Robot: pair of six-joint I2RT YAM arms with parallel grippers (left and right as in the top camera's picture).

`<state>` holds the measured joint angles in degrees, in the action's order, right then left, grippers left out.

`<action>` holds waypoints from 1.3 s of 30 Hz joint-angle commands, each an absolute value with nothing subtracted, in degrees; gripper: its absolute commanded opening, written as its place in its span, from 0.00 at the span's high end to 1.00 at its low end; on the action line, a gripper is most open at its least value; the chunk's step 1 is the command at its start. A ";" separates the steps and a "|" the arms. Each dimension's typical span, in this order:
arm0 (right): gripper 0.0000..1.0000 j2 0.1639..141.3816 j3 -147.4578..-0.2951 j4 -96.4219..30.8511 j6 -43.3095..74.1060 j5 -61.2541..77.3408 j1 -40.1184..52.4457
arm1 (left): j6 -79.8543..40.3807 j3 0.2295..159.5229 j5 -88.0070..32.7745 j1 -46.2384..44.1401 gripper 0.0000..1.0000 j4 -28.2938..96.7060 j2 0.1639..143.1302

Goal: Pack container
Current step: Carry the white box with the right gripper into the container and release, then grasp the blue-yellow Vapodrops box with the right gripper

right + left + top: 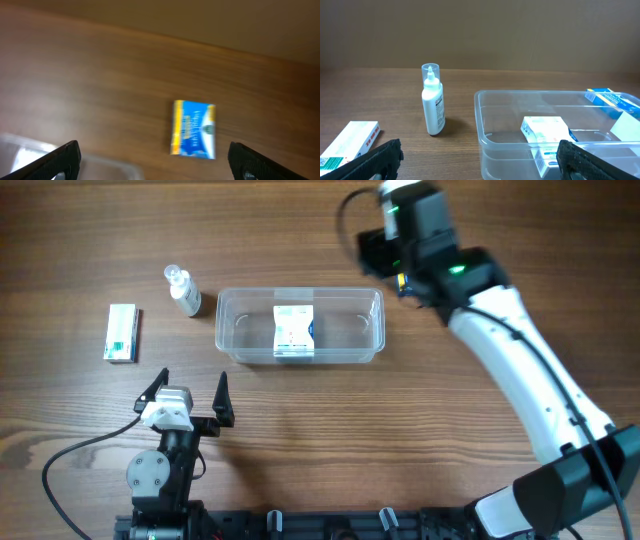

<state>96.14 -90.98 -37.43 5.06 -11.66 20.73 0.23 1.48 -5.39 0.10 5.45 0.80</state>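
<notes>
**One box in the tub, three things still out, both grippers empty**

Going left to right: a green-and-white box (121,333) lies flat at the far left, with a small white bottle (183,290) standing upright near it. The left gripper (190,385) sits on the near side of them, jaws spread wide and holding nothing. The container (300,293) is mid-table with a white box (293,331) inside it. At the tub's far right corner, the right gripper (155,160) hangs with its fingers wide apart too, over a blue-and-yellow box (194,129) lying on the wood. The tub looks like thin clear plastic, so I'd guess it's light, a bit flexy and slick. If it needs shifting, I'd pinch a short-end wall just under the rim.
</notes>
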 commanded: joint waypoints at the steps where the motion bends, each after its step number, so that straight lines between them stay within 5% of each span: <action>1: 0.05 98.04 -91.11 -35.07 7.94 -3.95 13.43 | 1.28 1.06 -5.04 -0.16 0.00 5.34 0.38; 4: 0.05 101.23 -91.11 -30.79 6.09 3.22 9.65 | 1.28 1.06 -5.04 -0.16 0.00 5.34 0.38; 14: 0.04 119.96 -91.11 -23.14 7.66 -3.20 9.54 | 1.26 1.06 -5.04 -0.16 0.00 5.34 0.38; 39: 0.12 130.06 -89.86 -20.86 7.51 -6.66 9.50 | 1.28 1.06 -5.04 -0.16 0.00 5.34 0.38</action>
